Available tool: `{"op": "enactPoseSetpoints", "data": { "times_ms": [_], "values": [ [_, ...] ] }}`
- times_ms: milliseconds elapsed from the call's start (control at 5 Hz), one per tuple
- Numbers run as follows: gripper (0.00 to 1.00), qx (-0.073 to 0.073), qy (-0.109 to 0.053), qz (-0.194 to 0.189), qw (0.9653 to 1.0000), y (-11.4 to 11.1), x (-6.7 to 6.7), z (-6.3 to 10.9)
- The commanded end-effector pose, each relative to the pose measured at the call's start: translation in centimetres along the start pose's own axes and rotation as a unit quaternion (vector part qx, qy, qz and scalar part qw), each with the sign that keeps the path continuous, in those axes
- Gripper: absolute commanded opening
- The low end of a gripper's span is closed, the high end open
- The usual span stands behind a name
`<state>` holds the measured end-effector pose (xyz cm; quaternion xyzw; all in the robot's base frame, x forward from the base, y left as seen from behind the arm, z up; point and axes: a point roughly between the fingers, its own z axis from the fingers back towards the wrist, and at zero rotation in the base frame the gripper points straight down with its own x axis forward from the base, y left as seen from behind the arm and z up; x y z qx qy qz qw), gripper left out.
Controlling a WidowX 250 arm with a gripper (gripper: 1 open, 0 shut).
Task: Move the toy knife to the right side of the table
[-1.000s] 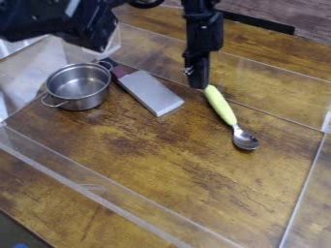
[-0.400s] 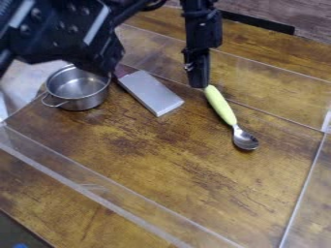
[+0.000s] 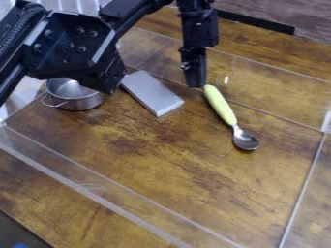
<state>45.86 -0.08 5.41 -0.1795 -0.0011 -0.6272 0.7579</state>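
The spoon lies flat on the dark wooden table, right of centre, its yellow-green handle pointing up-left and its rounded silver tip down-right. My gripper hangs just above and left of the handle's upper end, pointing steeply down. Its black fingers are shut with nothing between them. The gripper tips sit close to the handle end, and contact cannot be made out.
A flat grey slab with a dark handle lies left of the gripper. A small steel pot stands at the far left, partly hidden by the arm's black body. Low clear acrylic walls edge the table.
The arm's black body has swung down and right, now covering part of the pot. The gripper has stayed over the handle end and the spoon has not moved.
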Motion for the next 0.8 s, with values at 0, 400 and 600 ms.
{"op": "enactPoseSetpoints", "data": {
  "times_ms": [0, 400, 600],
  "values": [
    [0.0, 0.036, -0.02, 0.001, 0.9991, -1.01, 0.42, 4.0],
    [1.0, 0.02, -0.053, 0.006, 0.9984, -1.25, 0.48, 4.4],
    [1.0, 0.016, -0.066, 0.005, 0.9977, -1.35, 0.5, 4.37]
  ]
}}
